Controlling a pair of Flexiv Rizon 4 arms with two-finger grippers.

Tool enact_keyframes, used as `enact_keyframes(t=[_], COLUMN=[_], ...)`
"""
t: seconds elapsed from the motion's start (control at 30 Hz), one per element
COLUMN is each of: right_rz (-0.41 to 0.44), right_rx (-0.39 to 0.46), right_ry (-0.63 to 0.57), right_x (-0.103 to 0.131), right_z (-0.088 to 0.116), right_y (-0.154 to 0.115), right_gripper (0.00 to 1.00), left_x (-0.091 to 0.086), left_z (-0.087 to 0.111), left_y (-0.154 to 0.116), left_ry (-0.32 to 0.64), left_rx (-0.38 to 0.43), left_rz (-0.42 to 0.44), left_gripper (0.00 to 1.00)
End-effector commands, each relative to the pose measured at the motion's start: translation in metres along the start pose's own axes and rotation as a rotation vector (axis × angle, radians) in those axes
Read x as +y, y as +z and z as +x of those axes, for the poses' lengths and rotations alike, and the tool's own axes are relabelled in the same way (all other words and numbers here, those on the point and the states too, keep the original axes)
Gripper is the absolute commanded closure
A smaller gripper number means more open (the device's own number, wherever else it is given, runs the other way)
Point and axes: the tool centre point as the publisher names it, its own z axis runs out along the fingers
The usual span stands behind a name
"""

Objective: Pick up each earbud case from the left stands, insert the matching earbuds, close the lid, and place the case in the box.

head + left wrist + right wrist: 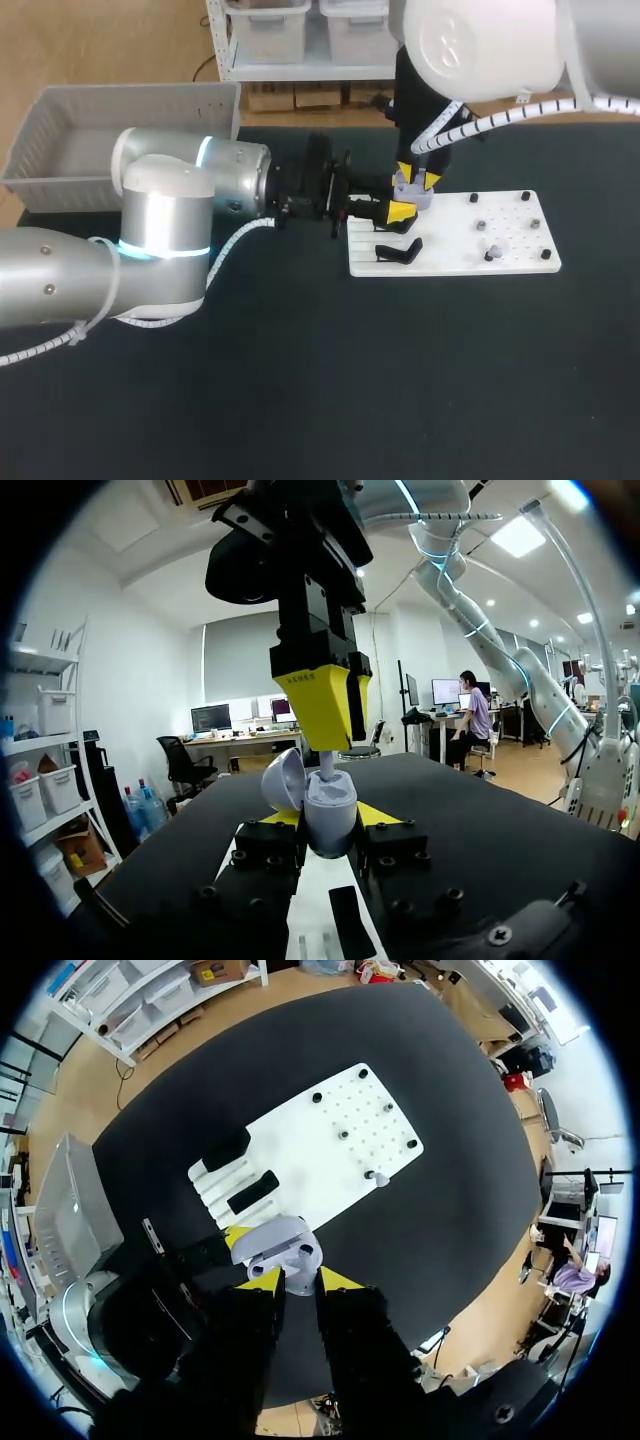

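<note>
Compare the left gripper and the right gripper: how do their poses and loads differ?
The left gripper lies level, coming in from the side; the right gripper points straight down. The left grips the open earbud case; the right holds an earbud over it. Both have yellow tips and are shut.

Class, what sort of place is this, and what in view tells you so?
Probably a robotics lab bench: the left gripper holds an open earbud case under the right gripper, which grips an earbud, over a dark table with a white pegged board and a grey box.
</note>
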Motion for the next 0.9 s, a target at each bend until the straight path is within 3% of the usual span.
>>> enact_keyframes(t=[0.03, 0.43, 0.47, 0.57, 0.63, 0.77, 0.9], right_rz=[0.002, -0.010, -0.015, -0.045, -0.083, -0.175, -0.236], right_rx=[-0.001, 0.010, 0.011, 0.016, 0.023, 0.041, -0.011], right_ry=[0.002, 0.011, 0.011, 0.007, 0.001, -0.019, -0.083], right_x=[-0.001, 0.000, 0.000, 0.000, -0.003, -0.015, -0.028], right_z=[-0.001, -0.003, -0.003, -0.001, 0.005, 0.023, 0.037], right_y=[0.003, 0.009, 0.009, 0.004, -0.004, -0.019, -0.028], right_gripper=[1.00, 1.00, 0.91, 0.06, 0.00, 0.00, 0.00], left_x=[-0.001, -0.001, -0.001, -0.001, -0.001, -0.001, -0.001], left_z=[0.000, 0.000, 0.000, 0.000, 0.000, 0.000, 0.000], left_y=[0.000, 0.000, 0.000, 0.000, 0.000, 0.000, 0.000], left_ry=[0.003, 0.003, 0.003, 0.003, 0.003, 0.003, 0.003], left_rx=[-0.002, -0.002, -0.002, -0.002, -0.002, -0.002, -0.002], left_rz=[-0.007, -0.007, -0.007, -0.007, -0.007, -0.007, -0.007], left_gripper=[1.00, 1.00, 1.00, 1.00, 1.00, 1.00, 1.00])
